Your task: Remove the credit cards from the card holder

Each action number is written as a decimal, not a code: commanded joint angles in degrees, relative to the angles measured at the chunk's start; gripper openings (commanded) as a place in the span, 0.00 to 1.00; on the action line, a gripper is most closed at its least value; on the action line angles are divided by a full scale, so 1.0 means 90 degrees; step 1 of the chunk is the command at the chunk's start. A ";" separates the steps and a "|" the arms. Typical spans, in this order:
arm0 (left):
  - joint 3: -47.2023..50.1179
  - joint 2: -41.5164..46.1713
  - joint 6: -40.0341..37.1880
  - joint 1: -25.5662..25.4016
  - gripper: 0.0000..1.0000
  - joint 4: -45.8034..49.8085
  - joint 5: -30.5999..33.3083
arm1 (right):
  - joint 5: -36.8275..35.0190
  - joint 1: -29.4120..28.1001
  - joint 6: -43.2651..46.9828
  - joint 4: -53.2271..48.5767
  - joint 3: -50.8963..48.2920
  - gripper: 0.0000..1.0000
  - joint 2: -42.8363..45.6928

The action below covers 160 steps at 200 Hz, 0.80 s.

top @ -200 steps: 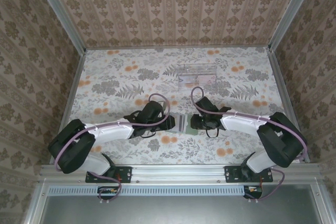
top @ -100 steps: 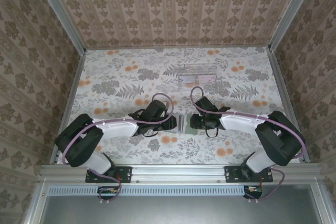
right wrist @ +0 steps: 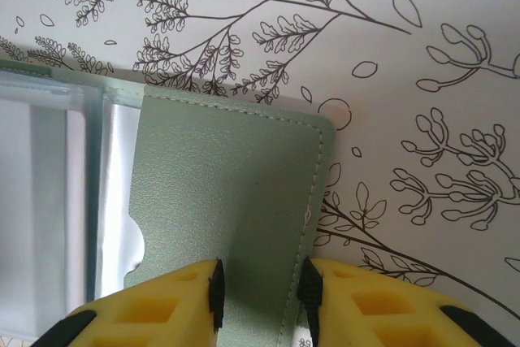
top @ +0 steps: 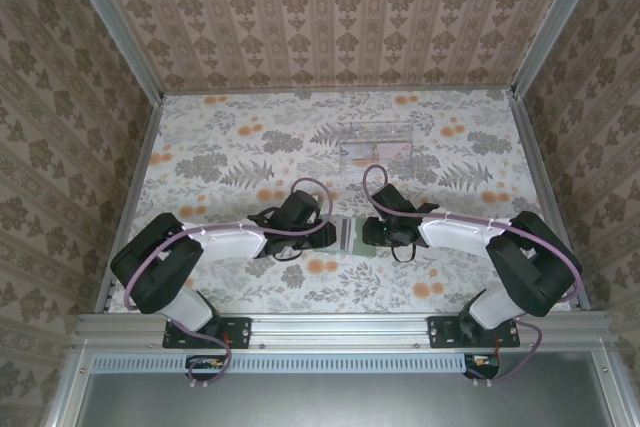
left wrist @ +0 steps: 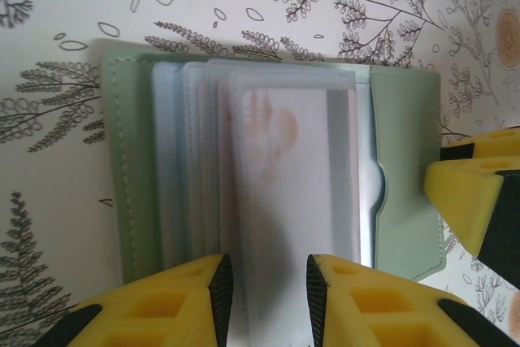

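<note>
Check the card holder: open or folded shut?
Open: the card holder lies spread on the table, clear inner sleeves fanned between its green covers.

We show the card holder (top: 352, 235) hemmed in at both ends: the left gripper (top: 330, 237) is over its clear sleeves (left wrist: 288, 168) and the right gripper (top: 370, 234) at its flap, so only its far and near edges are open to approach. A clear tray (top: 378, 144) blocks the far centre of the table (top: 220, 162), with bare surface either side; walls (top: 330, 17) bound three sides.
</note>
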State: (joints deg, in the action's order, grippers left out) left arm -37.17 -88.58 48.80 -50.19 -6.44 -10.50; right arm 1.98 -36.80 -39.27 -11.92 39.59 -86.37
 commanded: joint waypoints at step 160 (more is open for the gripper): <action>-0.0859 -0.0004 -0.0692 -0.0746 0.43 -0.0424 -0.0825 | -0.0298 0.0194 -0.0411 0.0049 -0.0438 0.37 0.0591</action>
State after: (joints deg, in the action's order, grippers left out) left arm -42.48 -86.91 44.80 -55.77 -9.82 -15.77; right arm 1.76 -36.38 -40.91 -10.50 38.17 -85.06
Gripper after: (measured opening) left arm 0.430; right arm 0.369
